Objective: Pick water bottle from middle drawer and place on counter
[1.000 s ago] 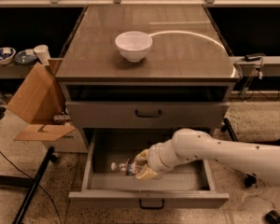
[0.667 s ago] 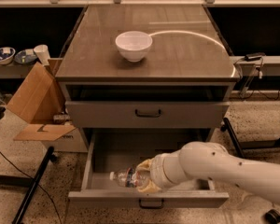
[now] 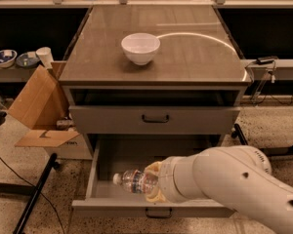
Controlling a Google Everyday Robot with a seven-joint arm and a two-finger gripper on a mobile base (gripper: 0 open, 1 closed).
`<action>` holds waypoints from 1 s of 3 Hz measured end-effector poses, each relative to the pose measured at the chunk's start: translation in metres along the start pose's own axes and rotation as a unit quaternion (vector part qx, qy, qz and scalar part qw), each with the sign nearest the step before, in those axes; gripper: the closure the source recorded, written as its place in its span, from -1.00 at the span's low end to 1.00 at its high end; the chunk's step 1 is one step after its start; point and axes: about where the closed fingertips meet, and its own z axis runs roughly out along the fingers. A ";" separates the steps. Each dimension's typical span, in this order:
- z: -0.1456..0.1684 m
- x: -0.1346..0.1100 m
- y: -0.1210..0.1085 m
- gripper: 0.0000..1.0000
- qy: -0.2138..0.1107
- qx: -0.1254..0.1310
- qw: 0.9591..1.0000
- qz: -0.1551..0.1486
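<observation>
Matt hand [image 3: 154, 182] around plastic water bottle [image 3: 133, 180]

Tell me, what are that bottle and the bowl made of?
The water bottle, gripped in the tool over the open middle drawer, looks like clear plastic: see-through, crinkled. The white bowl on the counter seems ceramic or plastic: smooth, opaque.
</observation>
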 end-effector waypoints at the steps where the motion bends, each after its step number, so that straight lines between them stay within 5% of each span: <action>1: -0.034 -0.020 -0.028 1.00 0.016 0.023 1.000 -0.009; 3: -0.110 -0.058 -0.066 1.00 0.037 0.068 0.997 -0.029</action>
